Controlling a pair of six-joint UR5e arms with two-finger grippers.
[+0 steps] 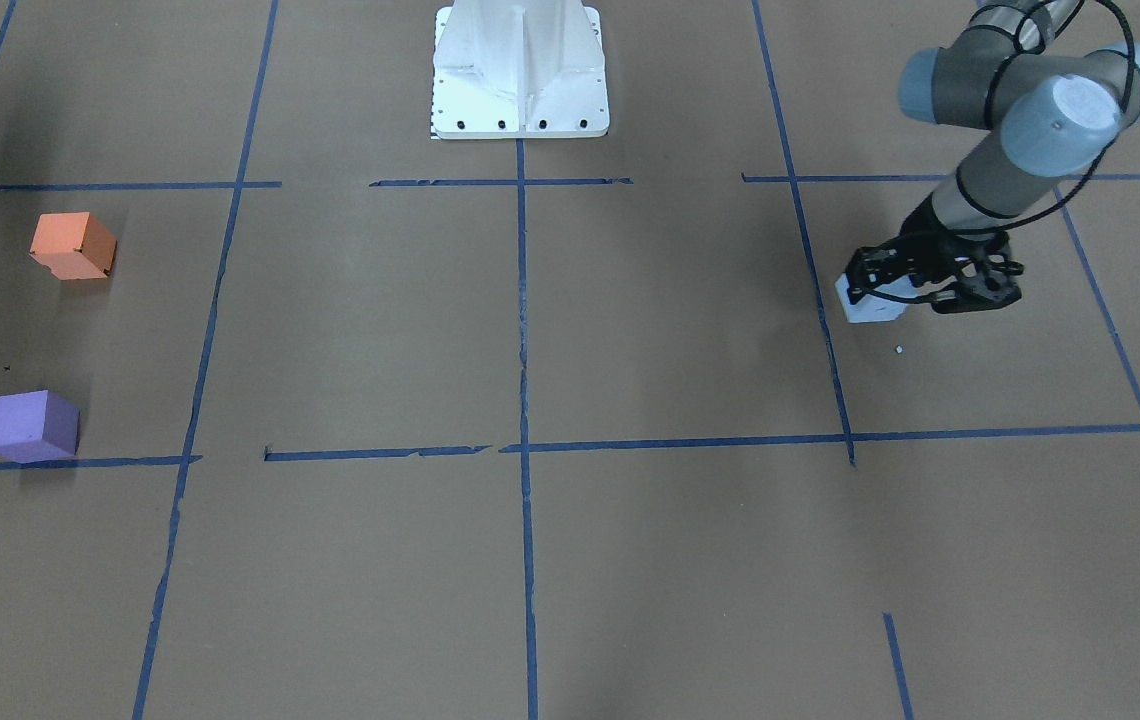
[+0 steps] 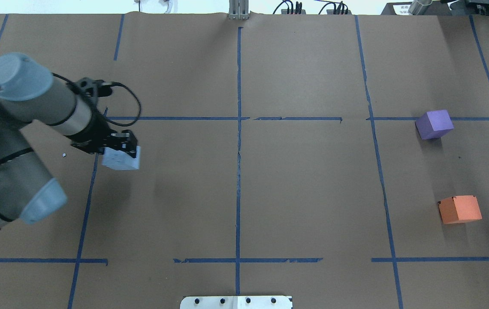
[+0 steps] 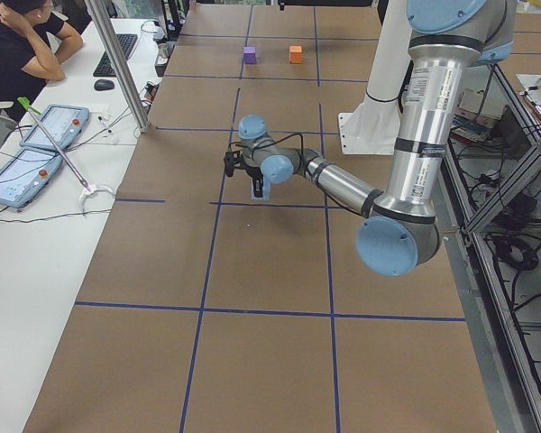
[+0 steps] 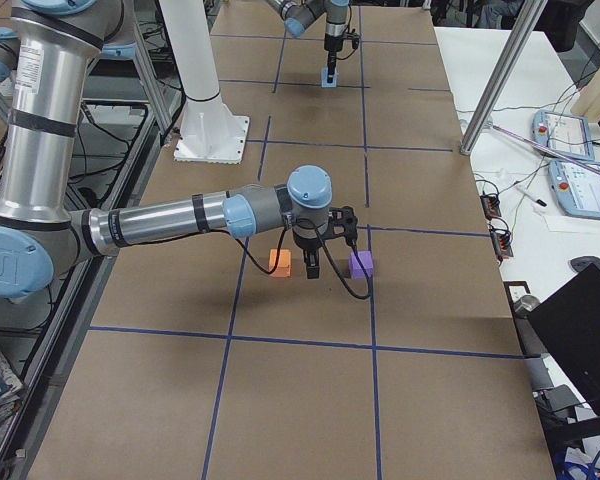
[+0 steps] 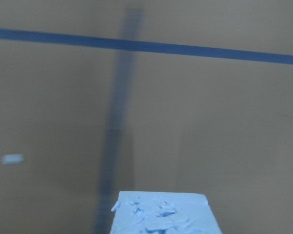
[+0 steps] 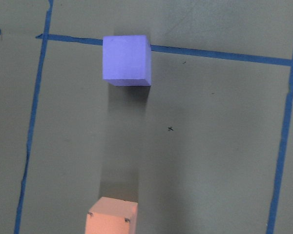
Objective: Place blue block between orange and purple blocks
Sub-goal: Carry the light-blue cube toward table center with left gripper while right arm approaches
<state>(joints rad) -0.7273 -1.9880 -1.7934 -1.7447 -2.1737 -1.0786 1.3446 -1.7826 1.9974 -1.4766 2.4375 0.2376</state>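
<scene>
My left gripper (image 2: 121,148) is shut on the pale blue block (image 2: 120,159) and holds it above the table at the overhead view's left; the block also shows in the front view (image 1: 868,303) and at the bottom of the left wrist view (image 5: 163,214). The purple block (image 2: 434,124) and the orange block (image 2: 459,209) sit apart on the far right, both seen in the right wrist view, purple (image 6: 126,59) and orange (image 6: 112,217). My right gripper (image 4: 311,268) shows only in the exterior right view, hovering over the gap between them; I cannot tell if it is open.
Blue tape lines (image 2: 239,128) divide the brown paper table into squares. The white robot base (image 1: 520,80) stands at the table's near middle edge. A small white fleck (image 1: 898,349) lies near the left gripper. An operator (image 3: 22,45) sits at a side desk.
</scene>
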